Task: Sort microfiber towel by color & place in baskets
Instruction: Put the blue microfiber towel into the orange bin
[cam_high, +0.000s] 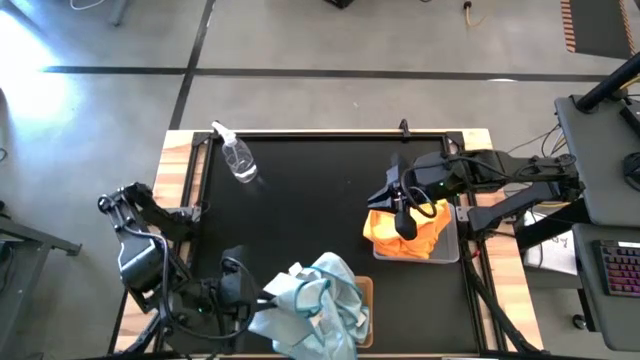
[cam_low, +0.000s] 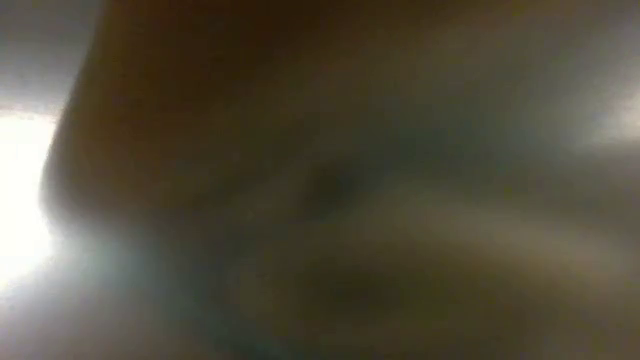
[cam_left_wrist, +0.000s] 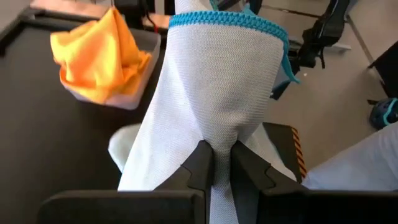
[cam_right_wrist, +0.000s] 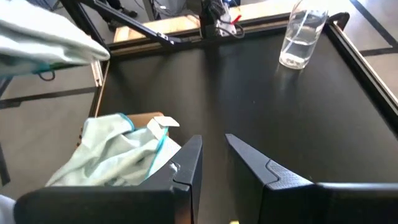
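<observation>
My left gripper is at the table's near edge, shut on a pale blue towel. Beside it, more pale blue towels lie heaped on the tan basket, one showing a white tag. Orange towels lie bunched in the light grey basket at the right. My right gripper hovers over those orange towels, open and touching nothing; its fingers point across the table toward the left. The low view is blocked and blurred. My left gripper pinches the pale blue towel between its two fingers at a gathered fold. The cloth fans out ahead of the fingers, its blue-stitched hem farthest from them. The right wrist view shows this cloth raised above the heap.
A clear spray bottle stands near the far left corner of the black table top, which has raised rails along its edges. The open middle of the table lies between the bottle and the two baskets.
</observation>
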